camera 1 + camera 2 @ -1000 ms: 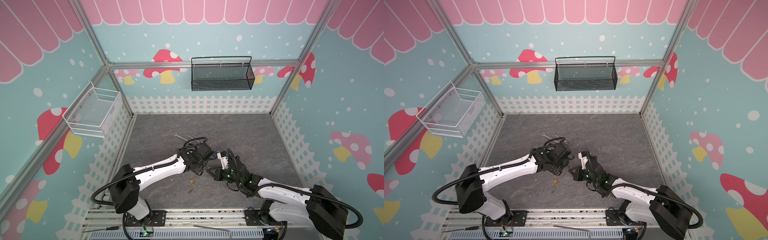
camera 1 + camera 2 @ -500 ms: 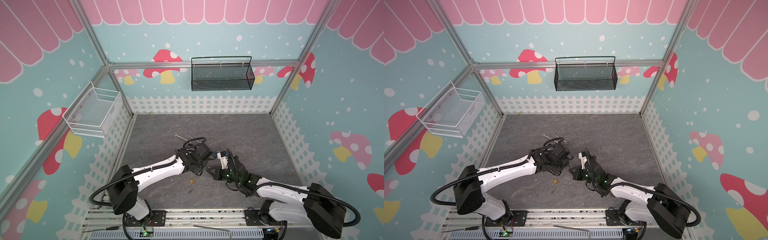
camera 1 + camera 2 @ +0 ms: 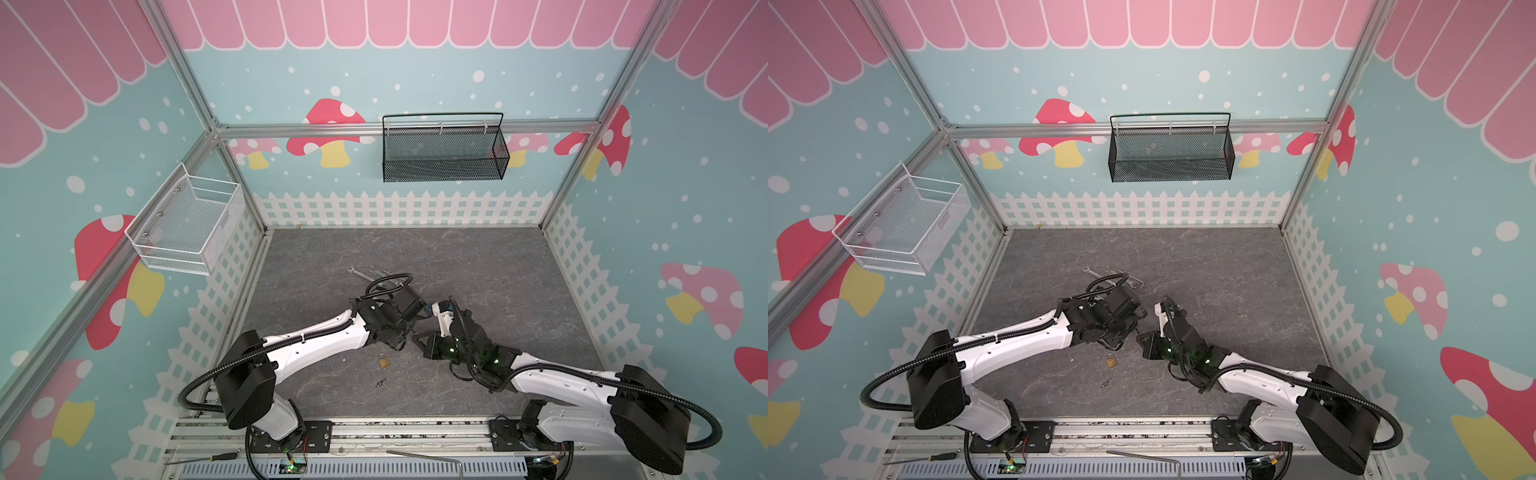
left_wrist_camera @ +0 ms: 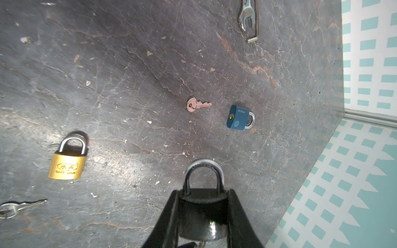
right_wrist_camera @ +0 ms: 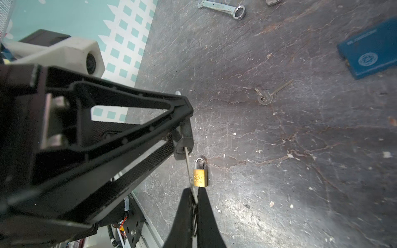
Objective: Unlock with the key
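So here's where we're at: the left claw [image 4: 203, 193] is clenched round the body of a black padlock [image 4: 203, 207], a finger on either side. The steel shackle pokes out past the fingertips and looks closed. The right claw [image 5: 194, 190] is pinched tight on the head of the key [image 5: 188, 165]. The thin blade runs from there to the black padlock's underside, tip touching it right at the keyhole end; how deep it's in, we can't tell. In both top views the two claws meet nose to nose over the grey worktop [image 3: 478, 270], a bit toward 6 o'clock from its middle. From that meeting spot a brass padlock [image 3: 383, 363] lies flat at about 7 o'clock, and a small silver key [image 3: 380, 382] sits farther out along the same line. A couple of wrenches [image 3: 358, 272] lie out at 11 o'clock. The left wrist view also picks up a blue padlock [image 4: 239, 118] lying on the worktop, with a copper-coloured key [image 4: 197, 104] just beside it, not touching.
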You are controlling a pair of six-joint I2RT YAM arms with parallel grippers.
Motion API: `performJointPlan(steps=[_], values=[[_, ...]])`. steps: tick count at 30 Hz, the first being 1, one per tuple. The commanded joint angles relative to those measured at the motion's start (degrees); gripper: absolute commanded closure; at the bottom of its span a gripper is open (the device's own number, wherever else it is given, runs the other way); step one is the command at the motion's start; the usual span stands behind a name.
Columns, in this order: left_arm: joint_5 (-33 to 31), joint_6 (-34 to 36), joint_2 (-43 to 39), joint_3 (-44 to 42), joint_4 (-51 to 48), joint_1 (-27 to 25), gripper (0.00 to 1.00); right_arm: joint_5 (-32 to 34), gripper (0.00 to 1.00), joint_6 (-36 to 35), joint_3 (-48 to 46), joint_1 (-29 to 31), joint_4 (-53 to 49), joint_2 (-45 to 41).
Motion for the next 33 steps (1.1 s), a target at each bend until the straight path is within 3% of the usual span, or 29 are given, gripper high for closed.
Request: performJointPlan(steps=[1,7,16,24,33], values=[[5.33,-0.93,-0.15,2.16,3.22,-1.81,1.00,4.02,1.00,-3.14,3.79,1.33,0.89,0.72],[5.44,1.63,-1.29,2.13,2.00,-3.07,1.00,-1.29,1.00,-2.52,3.55,1.16,5.61,-0.76],[3.55,4.36,-1.87,0.43,-3.78,-3.47,1.00,-5.54,1.00,2.06,5.12,-0.30,2.13,-4.42],[1.89,4.77,-2.92,0.30,-3.91,-3.46,1.00,-0.23,1.00,1.66,7.09,-0.15,-5.44,-6.68],[5.28,4.81,-2.73,2.32,-2.96,-4.67,1.00,-3.92,1.00,-1.09,7.19,-0.12,3.44,-4.02]])
